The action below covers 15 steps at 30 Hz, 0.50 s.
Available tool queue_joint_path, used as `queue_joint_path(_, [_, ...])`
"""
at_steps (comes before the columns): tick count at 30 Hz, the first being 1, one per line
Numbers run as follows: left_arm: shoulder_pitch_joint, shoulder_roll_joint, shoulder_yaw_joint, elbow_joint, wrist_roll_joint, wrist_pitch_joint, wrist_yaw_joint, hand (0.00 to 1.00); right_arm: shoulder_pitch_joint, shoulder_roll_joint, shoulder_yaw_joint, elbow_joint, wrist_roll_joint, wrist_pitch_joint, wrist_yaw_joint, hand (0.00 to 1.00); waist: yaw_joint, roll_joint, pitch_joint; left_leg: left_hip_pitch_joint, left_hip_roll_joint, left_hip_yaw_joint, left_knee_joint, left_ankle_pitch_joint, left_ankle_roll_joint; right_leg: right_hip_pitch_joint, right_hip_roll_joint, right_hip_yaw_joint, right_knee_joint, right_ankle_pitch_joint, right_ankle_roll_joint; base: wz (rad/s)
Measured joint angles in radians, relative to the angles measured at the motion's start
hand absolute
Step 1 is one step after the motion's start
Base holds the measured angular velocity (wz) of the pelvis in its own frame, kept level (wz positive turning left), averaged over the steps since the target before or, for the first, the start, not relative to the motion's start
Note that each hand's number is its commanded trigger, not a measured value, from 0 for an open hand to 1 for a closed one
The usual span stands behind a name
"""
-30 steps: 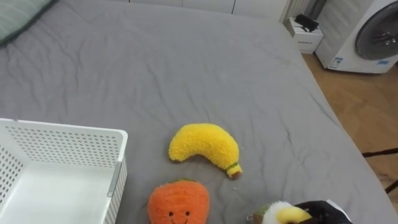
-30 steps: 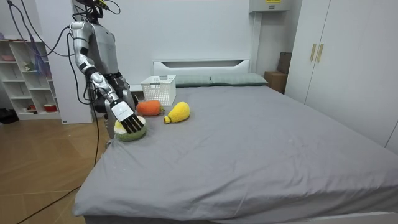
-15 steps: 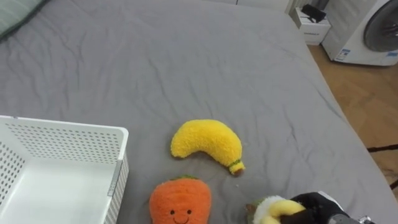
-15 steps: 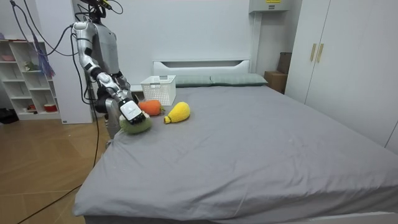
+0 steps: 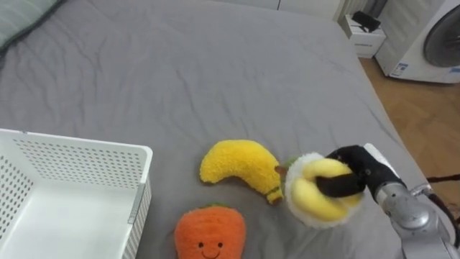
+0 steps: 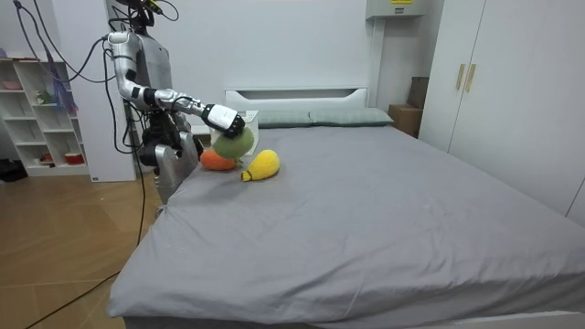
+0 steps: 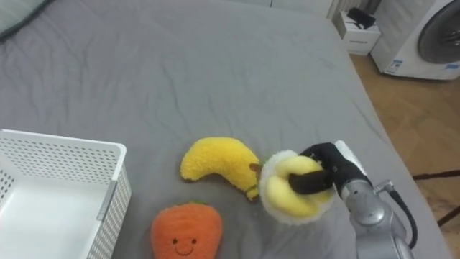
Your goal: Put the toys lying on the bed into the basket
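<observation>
- The round plush toy (image 5: 316, 198), yellow in the middle with a white fluffy rim, was in the robot's right hand (image 5: 363, 169); in the room view its back showed green.
- The right hand's dark fingers (image 5: 338, 185) were curled across the toy's yellow face, clamped on it, with the arm coming in from the lower right.
- In the room view the toy (image 6: 233, 144) hung off the cover at the end of the outstretched arm, above the other two toys and in front of the basket.
- In the eye views it sat just to the right of the banana plush (image 5: 237, 164) and overlapped that toy's brown-tipped end; whether the two touched could not be told.
- The banana plush lay flat on the grey bed (image 5: 180, 72), curved, its stalk end pointing right and towards the robot.
- An orange plush with a smiling face (image 5: 210, 234) lay just nearer the robot than the banana, at the bottom edge.
- A white perforated basket (image 5: 79, 160) stood on the bed to the left of both toys, its opening upward.
- A pale green pillow (image 5: 21, 18) showed in the far left corner.
- Beyond the bed's right edge were a wooden floor (image 5: 424, 115), a small white box (image 5: 365, 39) and a washing machine (image 5: 431, 39).
- In the room view the robot stood at the bedside on the room view's left, near a white shelf (image 6: 41, 110), with wardrobes (image 6: 494, 73) on the room view's right.
</observation>
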Motion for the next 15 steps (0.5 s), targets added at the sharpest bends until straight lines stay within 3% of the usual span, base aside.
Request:
queue_joint_path(4, [-0.006,-0.002,0.000,-0.009,0.001,-0.004,0.000,0.00,-0.031,0.000,0.007,-0.092,0.005,0.011,0.001,1.00,0.020,-0.005,-0.0012,-0.016,-0.002,-0.004,0.002,0.001,0.001,-0.011,-0.003,-0.003,0.010,-0.002,0.002,0.00])
queue_joint_path(9, [-0.008,-0.008,-0.010,-0.018,0.000,-0.005,0.006,0.00,-0.155,-0.002,0.047,-0.108,0.007,0.022,-0.002,1.00,0.041,-0.010,0.0003,-0.016,-0.003,-0.006,0.002,0.001,0.001,-0.009,-0.003,-0.009,0.012,-0.002,0.003,0.00])
queue_joint_path(15, [-0.040,-0.018,-0.035,-0.030,0.000,-0.017,0.006,0.00,-0.244,-0.001,0.151,-0.109,0.011,0.030,0.034,1.00,0.122,-0.011,-0.0009,-0.024,-0.004,-0.034,0.008,0.001,0.002,-0.004,-0.007,-0.032,0.011,-0.002,0.003,0.12])
